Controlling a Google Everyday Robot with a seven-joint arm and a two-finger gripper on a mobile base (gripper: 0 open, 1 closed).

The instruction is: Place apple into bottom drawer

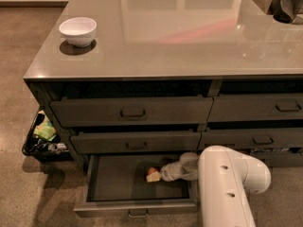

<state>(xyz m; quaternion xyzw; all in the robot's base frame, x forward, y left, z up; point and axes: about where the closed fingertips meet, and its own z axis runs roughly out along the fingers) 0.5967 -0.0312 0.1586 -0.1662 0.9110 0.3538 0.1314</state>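
Note:
The bottom drawer (135, 207) of the left stack is pulled open, dark grey, with a small metal handle on its front. My gripper (154, 175) reaches from the right into the drawer, low over its floor. A small red-orange patch of the apple (152, 171) shows at the fingertips; most of it is hidden by the pale fingers. My white arm (227, 188) comes in from the lower right.
Two closed drawers (132, 112) sit above the open one, and a right stack (265, 138) beside them. A white bowl (78, 31) stands on the counter's left end. A black bin of items (42, 138) sits on the floor at left.

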